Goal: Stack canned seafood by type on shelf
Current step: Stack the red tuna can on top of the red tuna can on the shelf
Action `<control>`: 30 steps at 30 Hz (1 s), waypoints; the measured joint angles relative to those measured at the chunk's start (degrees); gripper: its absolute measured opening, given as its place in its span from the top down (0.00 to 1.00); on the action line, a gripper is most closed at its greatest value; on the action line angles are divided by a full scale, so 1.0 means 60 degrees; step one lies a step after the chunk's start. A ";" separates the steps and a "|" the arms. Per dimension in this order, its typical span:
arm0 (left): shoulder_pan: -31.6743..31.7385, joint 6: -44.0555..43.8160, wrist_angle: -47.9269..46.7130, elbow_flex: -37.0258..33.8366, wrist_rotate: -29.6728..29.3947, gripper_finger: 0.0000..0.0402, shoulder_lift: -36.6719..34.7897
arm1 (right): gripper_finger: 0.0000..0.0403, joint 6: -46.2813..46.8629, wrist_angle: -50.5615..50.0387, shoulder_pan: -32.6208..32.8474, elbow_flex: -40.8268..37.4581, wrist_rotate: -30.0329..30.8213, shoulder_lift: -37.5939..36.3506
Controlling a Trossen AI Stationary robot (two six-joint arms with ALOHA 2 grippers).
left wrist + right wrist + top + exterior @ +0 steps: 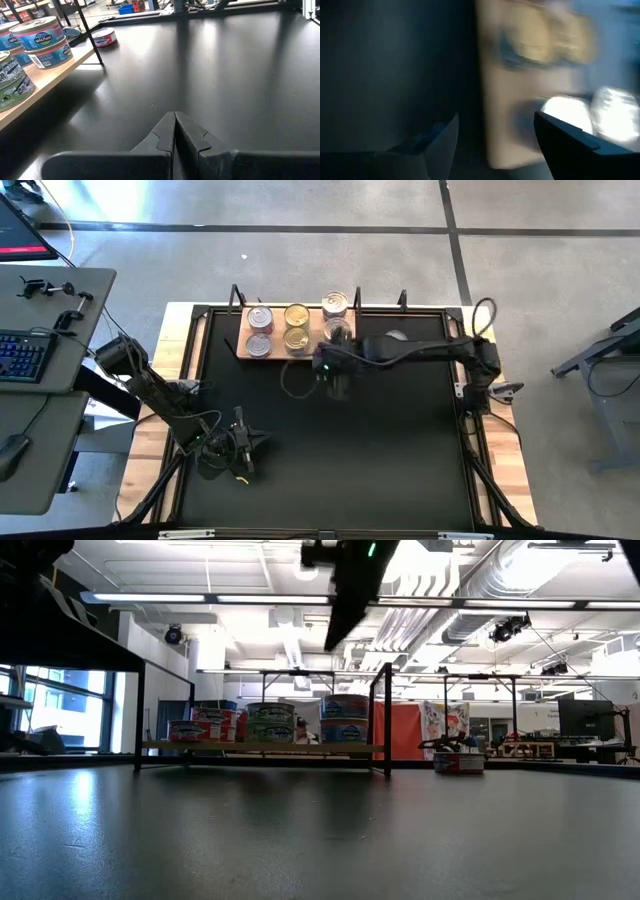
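Observation:
The light wooden shelf (312, 340) stands at the far side of the black mat on thin black legs. On it sit tins in stacks: red-sided silver ones (259, 343), green-sided gold ones (296, 315) and blue-sided silver ones (335, 305), also seen in the low view (345, 720). One more red tin (460, 762) lies on the mat right of the shelf (104, 36). My right gripper (335, 380) hovers high over the mat just near of the shelf, open and empty (495, 140). My left gripper (175, 132) is shut, low at the mat's near left (240, 442).
Black wire frames stand upright at the far edge. A desk with a keyboard (22, 352) stands left of the table. The mat's middle and near right (400, 450) carry no objects. The right arm (430, 348) reaches across the lone tin.

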 joint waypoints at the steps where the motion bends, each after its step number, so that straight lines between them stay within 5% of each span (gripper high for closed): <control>1: 0.0000 -0.0001 -0.0005 0.0000 0.0009 0.99 0.0000 | 0.38 0.0193 -0.0156 0.0189 0.0001 -0.0770 -0.0138; 4: 0.0000 -0.0012 0.0002 0.0004 0.0020 0.99 0.0000 | 0.40 0.1091 -0.0839 0.0725 -0.0154 -0.2879 -0.0640; 7: 0.0000 -0.0008 0.0008 0.0004 0.0024 0.99 0.0000 | 0.46 0.1840 -0.1604 0.1149 -0.0906 -0.3562 -0.1216; 11: 0.0000 -0.0010 0.0001 0.0004 0.0022 0.99 0.0000 | 0.57 0.3069 -0.2244 0.1196 -0.3026 -0.3054 -0.2453; 16: 0.0000 -0.0004 0.0022 0.0004 0.0024 0.99 0.0000 | 0.74 0.4995 -0.1591 -0.0106 -0.6443 -0.1122 -0.4614; 22: 0.0144 0.0170 0.0033 0.0004 0.0023 0.99 0.0000 | 0.91 0.6085 0.2365 -0.3184 -0.9591 -0.0333 -0.6006; 27: 0.0410 0.0170 0.0053 0.0001 0.0022 0.99 0.0000 | 0.99 0.5766 0.7001 -0.4787 -1.1219 -0.0315 -0.5668; 30: 0.0525 0.0170 0.0163 0.0000 0.0069 0.99 0.0000 | 0.98 0.5688 0.8209 -0.5162 -1.1499 -0.0405 -0.5197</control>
